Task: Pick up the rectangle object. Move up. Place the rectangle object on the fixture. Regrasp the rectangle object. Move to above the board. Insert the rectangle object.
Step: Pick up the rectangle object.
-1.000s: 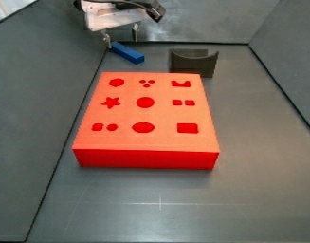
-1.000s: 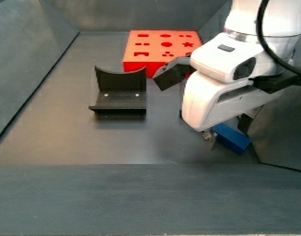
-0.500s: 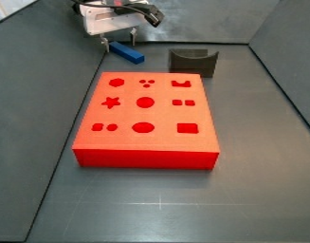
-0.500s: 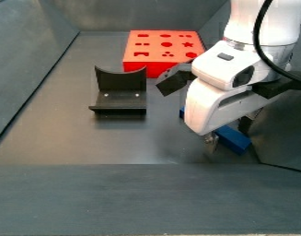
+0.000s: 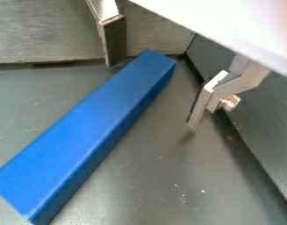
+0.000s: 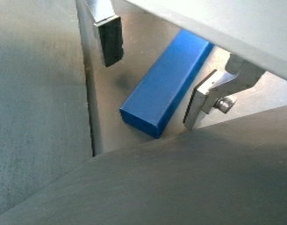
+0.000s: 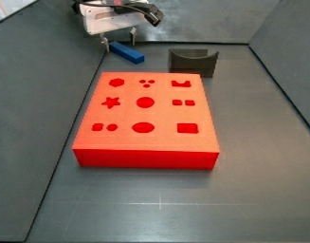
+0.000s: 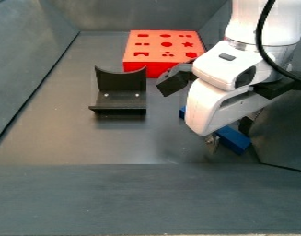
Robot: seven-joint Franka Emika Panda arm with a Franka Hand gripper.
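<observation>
We see the gripper (image 5: 157,77) lowered to the dark floor in a far corner of the workspace, its two silver fingers spread apart with nothing grasped. In both wrist views the rectangle object (image 5: 93,136), a plain blue bar, lies flat on the floor with one end reaching in between the fingers (image 6: 108,42) and the rest of its length stretching out away from them. Neither dark pad touches the bar: one finger stands just beside its end, the opposite finger (image 5: 212,98) stands further off across a strip of bare floor.

In a side view the gripper (image 7: 119,35) sits over the bar (image 7: 125,50), beyond the far edge of the board (image 7: 147,118), a bright red block with shaped holes. The fixture (image 7: 194,62) stands apart to one side, empty. In a side view from the opposite direction the arm's white body hides most of the bar (image 8: 231,140).

We judge the pick-up is not yet made. The risk we see: the fingers straddle only the bar's end, so closing here could pinch it off-centre and let it swing or slip when lifted. The uneven gaps could also shove the bar sideways.
</observation>
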